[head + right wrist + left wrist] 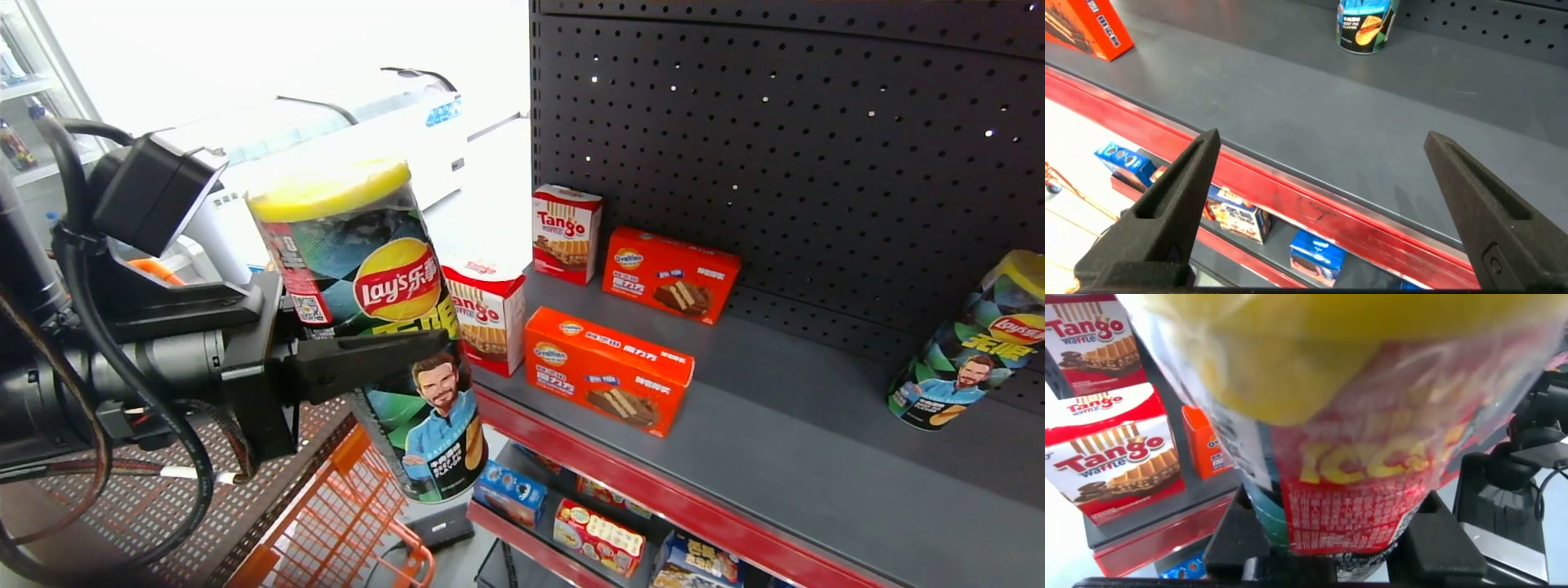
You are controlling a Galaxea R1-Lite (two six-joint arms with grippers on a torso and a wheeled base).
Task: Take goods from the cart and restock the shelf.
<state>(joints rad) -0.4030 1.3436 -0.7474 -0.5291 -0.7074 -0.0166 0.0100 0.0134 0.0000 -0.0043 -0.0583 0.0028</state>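
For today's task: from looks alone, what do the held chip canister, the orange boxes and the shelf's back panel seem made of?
Chip canister: likely cardboard tube, glossy printed wrap showing highlights; yellow lid looks plastic.
Orange boxes: printed cardboard, crisp folded edges.
Back panel: probably dark painted metal, matte, regularly perforated.

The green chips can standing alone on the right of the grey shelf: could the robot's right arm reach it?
Probably yes. The right gripper is open, and only bare grey metal shelf lies between it and the green chips can.
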